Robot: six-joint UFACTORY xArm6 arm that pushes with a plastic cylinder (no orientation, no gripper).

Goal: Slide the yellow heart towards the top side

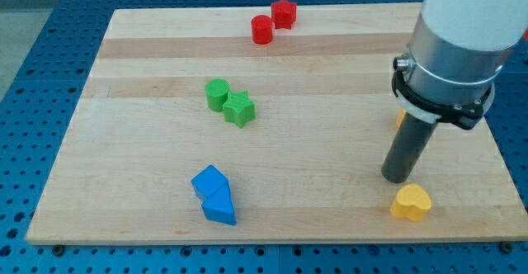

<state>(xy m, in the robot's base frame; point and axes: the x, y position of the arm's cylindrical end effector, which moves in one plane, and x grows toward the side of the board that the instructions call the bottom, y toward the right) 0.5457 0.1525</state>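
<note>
Yellow heart (411,202), smooth plastic | my tip (398,177) just above-left | pincer: none visible

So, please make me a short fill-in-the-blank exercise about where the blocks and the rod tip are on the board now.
1. My tip stands just above the ____ heart, near the view's bottom right.
2. The two ____ blocks sit nearest the view's top.
3. The green star touches a green ____.
4. The two blue blocks lie at the view's bottom ____.

Missing words: yellow; red; cylinder; left
</note>
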